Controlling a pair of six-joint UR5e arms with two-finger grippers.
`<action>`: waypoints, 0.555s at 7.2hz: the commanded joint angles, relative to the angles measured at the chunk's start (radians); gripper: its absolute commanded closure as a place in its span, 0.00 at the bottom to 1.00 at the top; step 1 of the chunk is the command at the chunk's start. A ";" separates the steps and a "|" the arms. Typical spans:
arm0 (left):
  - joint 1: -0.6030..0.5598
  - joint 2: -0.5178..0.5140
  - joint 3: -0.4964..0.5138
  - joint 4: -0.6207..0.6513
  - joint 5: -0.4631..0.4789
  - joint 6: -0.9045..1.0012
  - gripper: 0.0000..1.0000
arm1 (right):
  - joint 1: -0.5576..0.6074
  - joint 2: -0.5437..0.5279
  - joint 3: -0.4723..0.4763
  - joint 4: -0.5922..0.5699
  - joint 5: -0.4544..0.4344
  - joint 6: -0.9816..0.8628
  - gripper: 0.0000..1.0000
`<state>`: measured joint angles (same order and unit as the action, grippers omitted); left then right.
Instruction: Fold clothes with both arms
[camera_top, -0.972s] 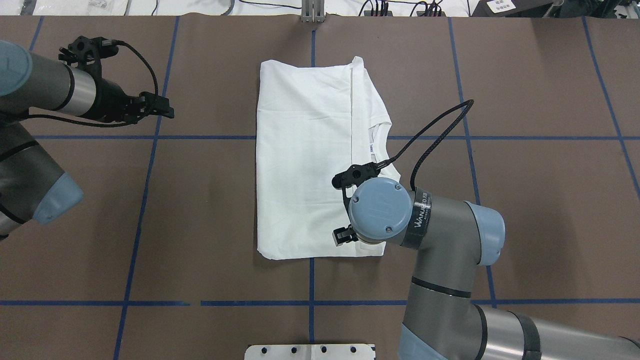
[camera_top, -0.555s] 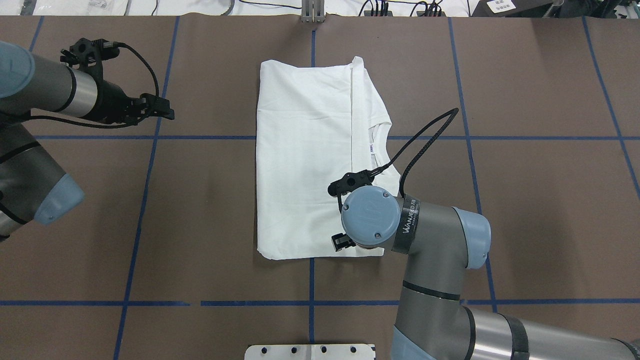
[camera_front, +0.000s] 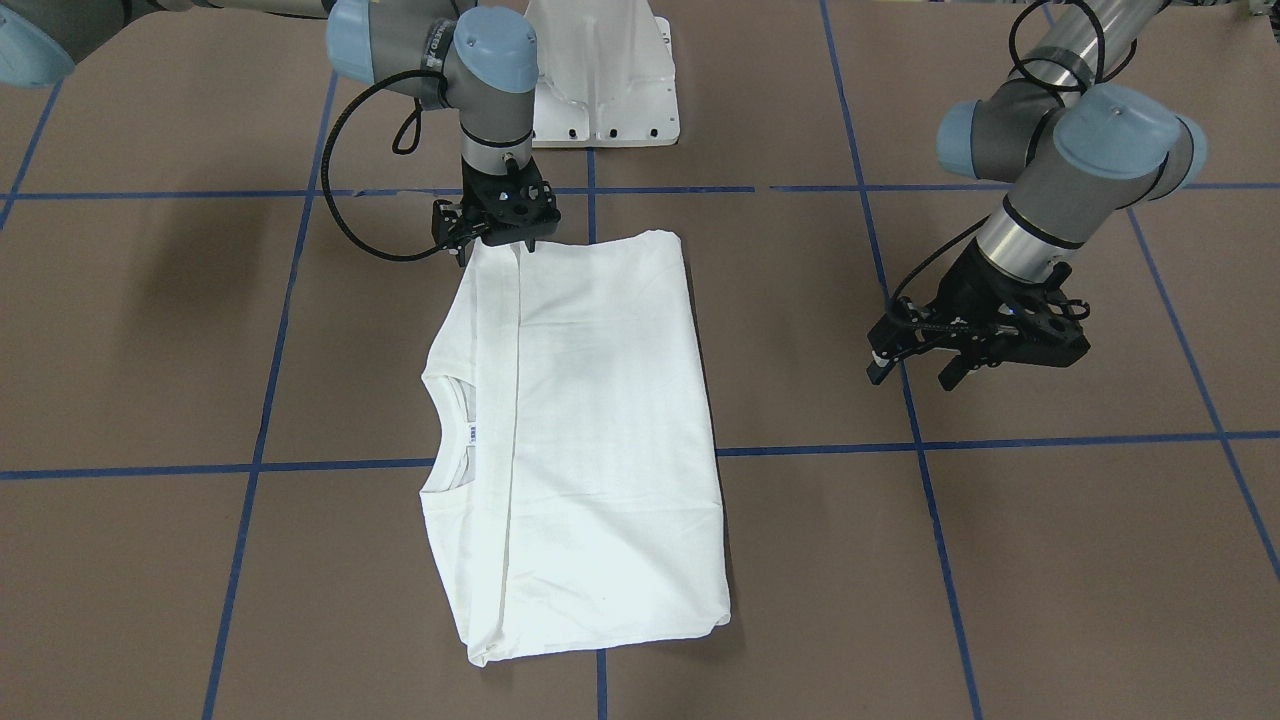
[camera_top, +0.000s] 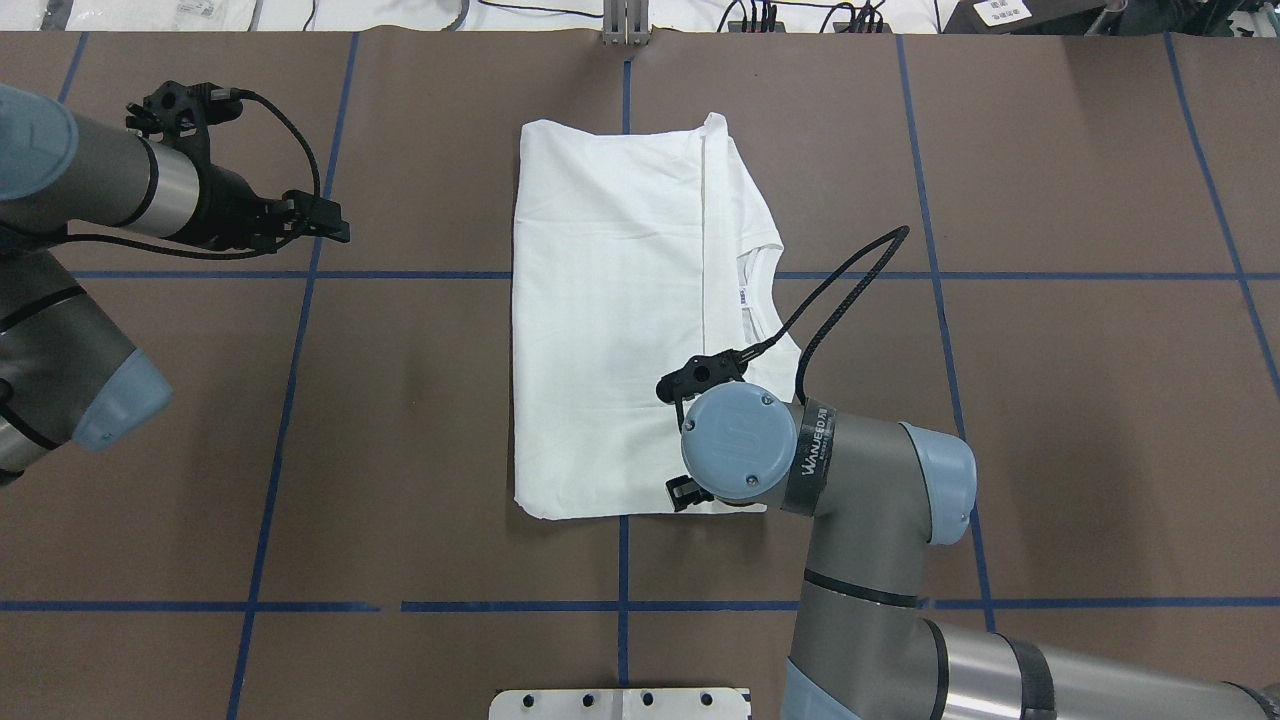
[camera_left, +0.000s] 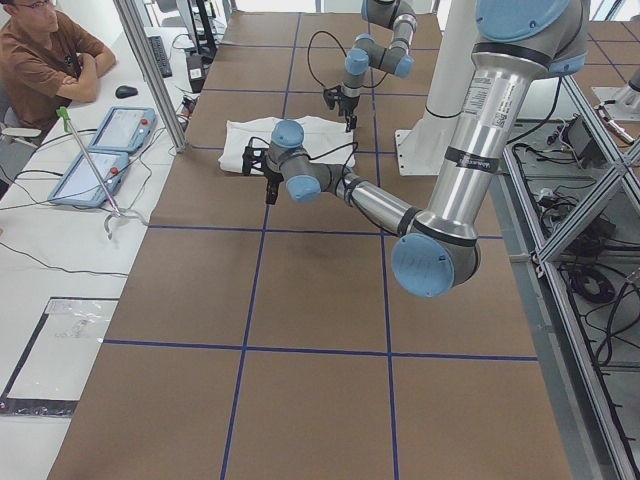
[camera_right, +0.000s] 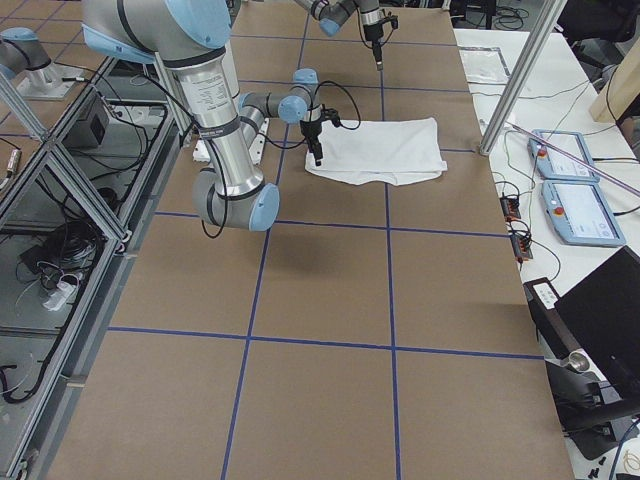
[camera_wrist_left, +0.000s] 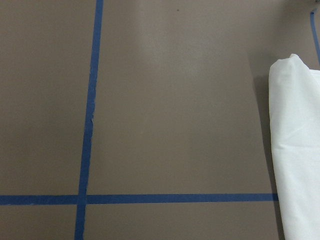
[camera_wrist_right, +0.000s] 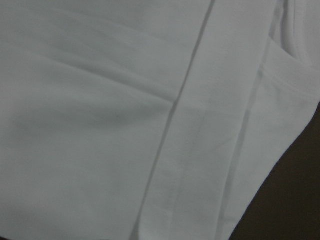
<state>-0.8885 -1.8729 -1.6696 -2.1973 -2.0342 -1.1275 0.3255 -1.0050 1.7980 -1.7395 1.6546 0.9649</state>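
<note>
Shirt (camera_front: 590, 440): folded lengthwise, flat on surface (camera_front: 150, 560), centre frame.
Right arm (camera_front: 492, 90): jaws down at shirt's upper-left corner, likely for next fold; grip open.
Left arm (camera_front: 1030, 215): jaws apart, empty, waiting right of frame.

Matt cloth shirt (camera_top: 610, 330); matt tbl (camera_top: 1050, 400)

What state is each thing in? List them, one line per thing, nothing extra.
shirt: folded into a rectangle, lying flat on the table, collar exposed along one long edge.
left gripper: jaws open, empty, over bare table, apart from the shirt.
right gripper: pointing down at the shirt's corner nearest the robot; the jaws are open.
</note>
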 joint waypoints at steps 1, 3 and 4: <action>0.000 -0.002 0.011 -0.002 0.002 0.000 0.00 | -0.002 -0.007 -0.005 -0.002 -0.003 0.000 0.00; 0.000 -0.009 0.022 -0.002 0.002 0.000 0.00 | 0.003 -0.009 -0.011 -0.002 -0.003 -0.005 0.00; 0.002 -0.012 0.025 -0.002 0.002 -0.002 0.00 | 0.009 -0.009 -0.017 -0.002 -0.001 -0.008 0.00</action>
<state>-0.8876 -1.8811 -1.6505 -2.1997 -2.0326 -1.1278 0.3283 -1.0131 1.7877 -1.7410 1.6528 0.9604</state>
